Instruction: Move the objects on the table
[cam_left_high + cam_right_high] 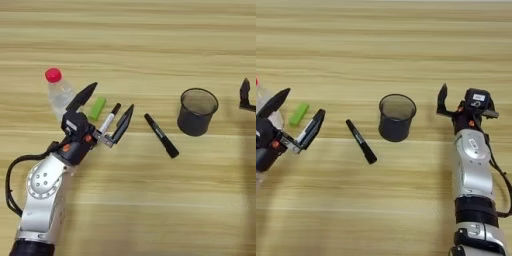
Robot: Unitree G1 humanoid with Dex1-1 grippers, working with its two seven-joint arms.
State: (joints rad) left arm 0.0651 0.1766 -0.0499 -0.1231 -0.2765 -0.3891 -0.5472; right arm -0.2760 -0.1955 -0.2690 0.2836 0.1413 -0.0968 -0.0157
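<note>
Fingers of the left end effector (106,107) were spread wide apart over the left part of the worktop (150,210), one black finger reaching toward the bottle and the other pointing to the far right. Between them lay the white marker (109,120), its black cap at the far end; the fingers straddled it, but I could not tell whether either touched it. The bottle (59,92), clear with a red cap, stood upright just left of that end effector, partly behind the nearer finger. A small green piece (97,108) lay on the wood between bottle and marker.

Right of the spread fingers the black marker (161,135) lay at a slant, apart from everything. Further right stood the mesh cup (197,111), upright and open at the top.

The right end effector (443,100) hung over the right side, near the cup but clear of it, holding nothing. Only its left dark finger showed plainly.
</note>
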